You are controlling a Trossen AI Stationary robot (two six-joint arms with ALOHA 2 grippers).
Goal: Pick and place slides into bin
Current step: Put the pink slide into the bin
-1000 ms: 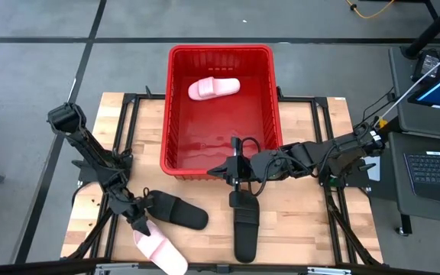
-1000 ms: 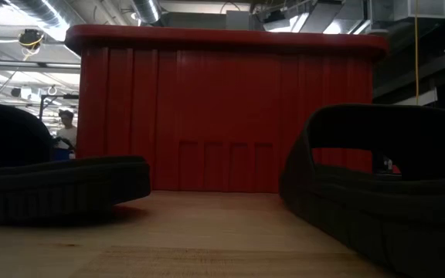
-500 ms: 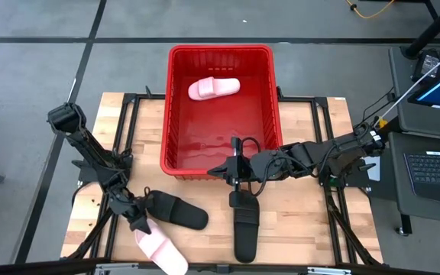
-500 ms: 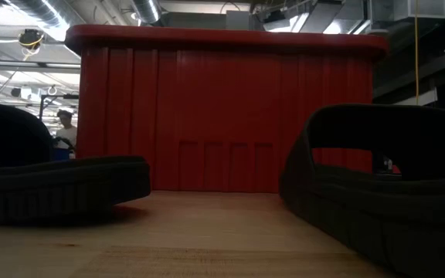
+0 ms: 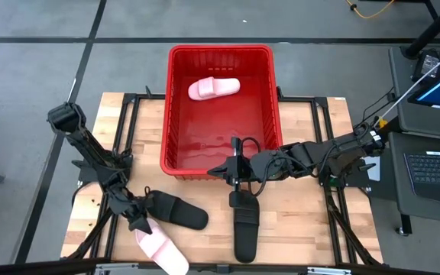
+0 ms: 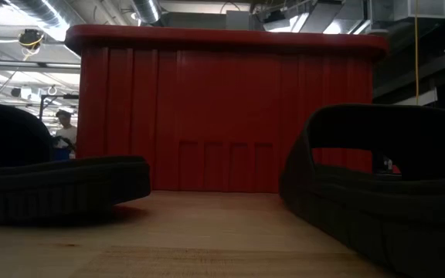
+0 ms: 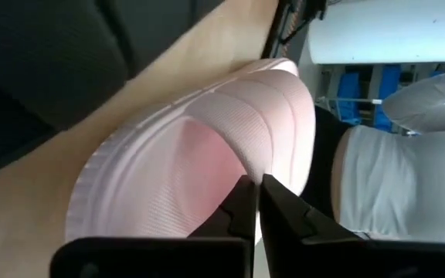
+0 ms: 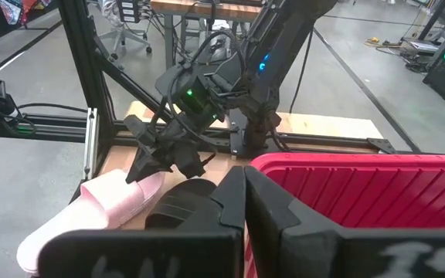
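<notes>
The red bin [image 5: 220, 107] stands at the table's far middle with one pale pink slide [image 5: 214, 88] lying inside it. A second pink slide [image 5: 161, 252] lies at the near left, and my left gripper [image 5: 138, 222] is shut at its far end. One black slide [image 5: 176, 211] lies just beside it. The other black slide [image 5: 244, 221] lies at the near middle. My right gripper [image 5: 234, 173] is shut and empty high above the bin's near wall [image 8: 361, 193]. My left gripper pinches the edge of the pink slide's wide strap [image 7: 265, 158] between its two fingers, at the slide's far end. The fingers slant down from the far left. The slide lies with its sole on the table.
The bin's tall near wall [image 6: 226, 108] rises behind both black slides [image 6: 52, 185] [image 6: 385, 201]. Bare wood lies between the two black slides and at the near right. Black frame rails run along the table's sides. A person stands in the room beyond.
</notes>
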